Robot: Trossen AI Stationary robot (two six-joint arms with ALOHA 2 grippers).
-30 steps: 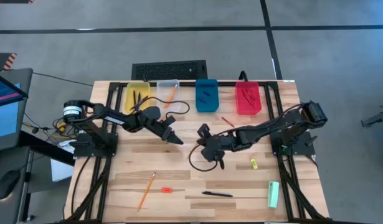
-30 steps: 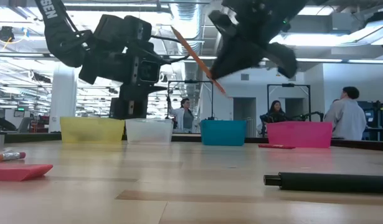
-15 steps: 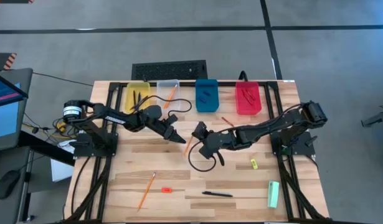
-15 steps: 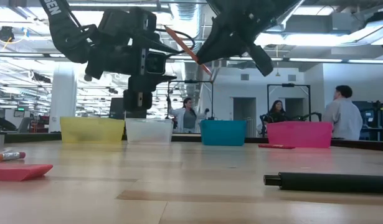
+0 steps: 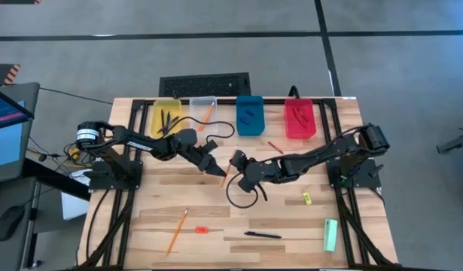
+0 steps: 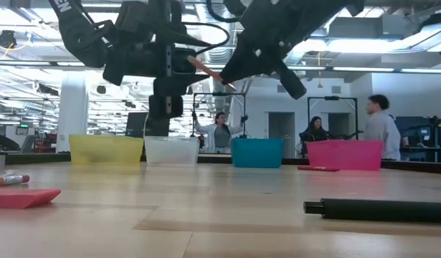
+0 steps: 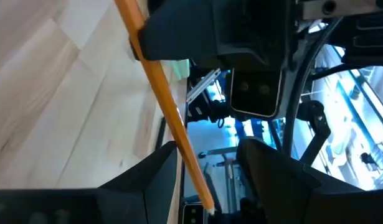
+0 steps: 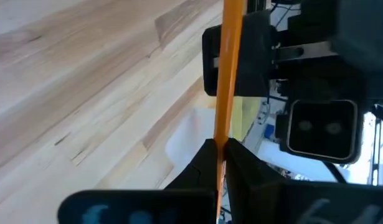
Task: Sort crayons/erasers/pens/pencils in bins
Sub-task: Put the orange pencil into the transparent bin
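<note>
right gripper clenched on pencil; left gripper spread, straddling pencil, seen in all views. yellow bin at 11 o'clock holds pens.

The pale wooden counter carries four bins along its far edge: yellow, clear, blue and red. Nearer lie an orange pencil, a red-orange eraser, a black pen, a yellow eraser, a pale green bar and a crayon.
</note>
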